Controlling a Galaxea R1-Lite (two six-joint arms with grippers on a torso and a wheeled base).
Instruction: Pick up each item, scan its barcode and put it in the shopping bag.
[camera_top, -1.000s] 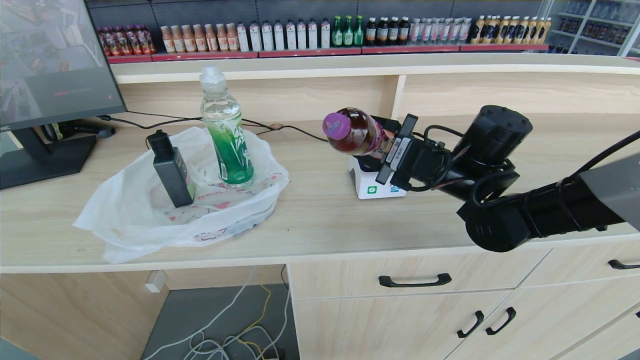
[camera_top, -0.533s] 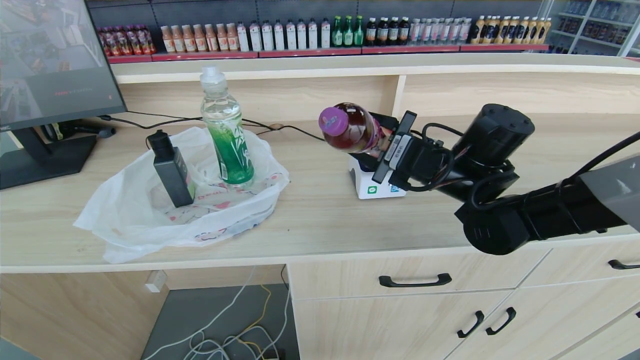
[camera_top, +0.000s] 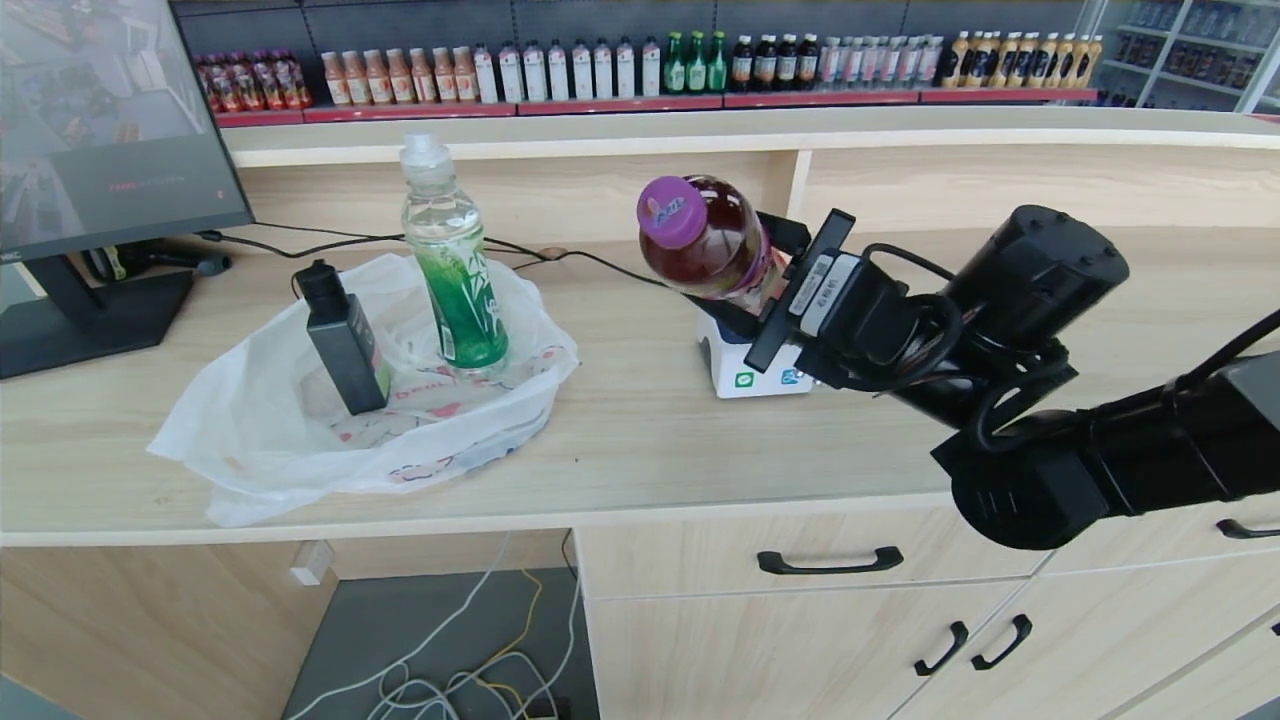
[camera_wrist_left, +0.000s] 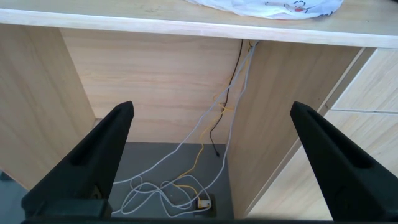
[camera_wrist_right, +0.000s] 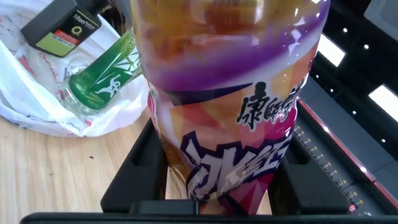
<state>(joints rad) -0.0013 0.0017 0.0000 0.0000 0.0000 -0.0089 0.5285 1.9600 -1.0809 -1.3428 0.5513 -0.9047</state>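
While the right pincer (camera_top: 772, 272) is clamped on the purple-capped tea bottle (camera_top: 705, 240), tilted just above the white scanner (camera_top: 745, 378), the shopping bag (camera_top: 260, 440) lies well to its left; the left pincer (camera_wrist_left: 211, 112) gapes apart.

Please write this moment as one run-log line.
right gripper: holds purple-capped bottle above scanner | left gripper: open | shopping bag: green bottle, black bottle inside

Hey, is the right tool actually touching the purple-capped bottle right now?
Touching. The right wrist view shows the right tool with its fingers pressed against both sides of the purple-capped bottle, with no gap on either side.
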